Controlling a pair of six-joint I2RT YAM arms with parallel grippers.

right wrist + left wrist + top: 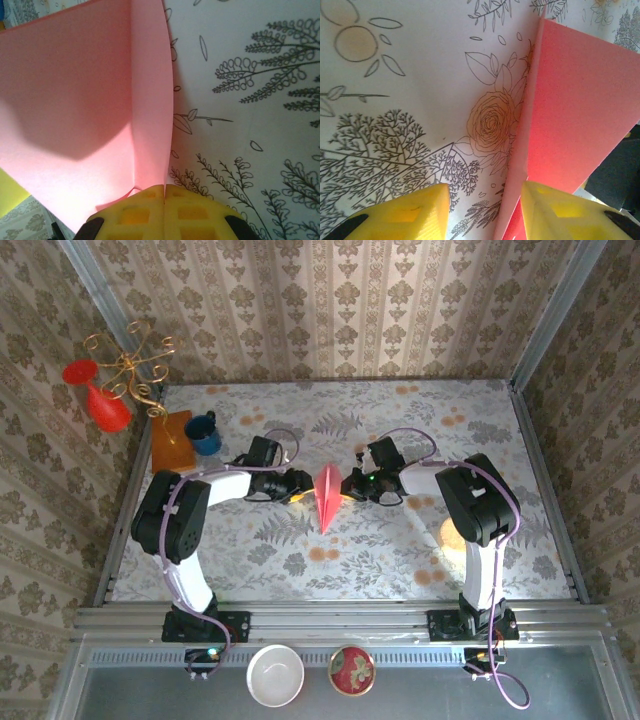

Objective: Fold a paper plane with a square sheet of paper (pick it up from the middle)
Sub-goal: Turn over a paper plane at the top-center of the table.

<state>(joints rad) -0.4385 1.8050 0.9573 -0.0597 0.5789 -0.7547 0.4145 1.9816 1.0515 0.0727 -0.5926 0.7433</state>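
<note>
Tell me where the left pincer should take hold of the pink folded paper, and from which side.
Probably the raised flap of the paper plane, about midway along its length, coming in from the left arm's side. That flap stands on edge, its rim lying between the fingers of the open left pincer, and the right pincer is shut on it from the opposite side.

We see matt paper, dull plastic and a printed desk cover

The paper plane (pixel 75 100) looks thin, matt and faintly grainy, with crisp creases; the desk (pixel 420 75) wears a smooth matt covering printed with line-drawn flowers; the right gripper (pixel 164 192) reads to us as dull yellow moulded plastic; the wire stand (pixel 130 365) gleams like brass.
</note>
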